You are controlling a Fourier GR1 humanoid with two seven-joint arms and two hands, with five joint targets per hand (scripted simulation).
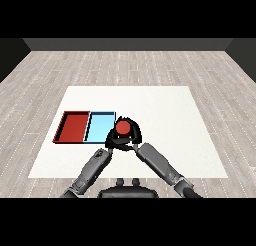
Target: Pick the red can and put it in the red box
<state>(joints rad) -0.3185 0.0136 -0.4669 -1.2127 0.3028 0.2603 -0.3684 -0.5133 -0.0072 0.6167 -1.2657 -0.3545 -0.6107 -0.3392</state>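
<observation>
We are curling our right hand (131,130) around the red can (122,127), just beside the blue tray's (100,125) right edge. Our left hand's (111,139) fingers we cannot tell. The red tray (72,126) is lying further left.

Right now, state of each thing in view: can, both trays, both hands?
Red cylindrical can: upright, held, just right of the light blue tray.
Red shallow tray: nothing in it.
Light blue shallow tray: nothing in it.
Black right hand: curled round the can.
Black left hand: beside the can; grip unclear.
</observation>
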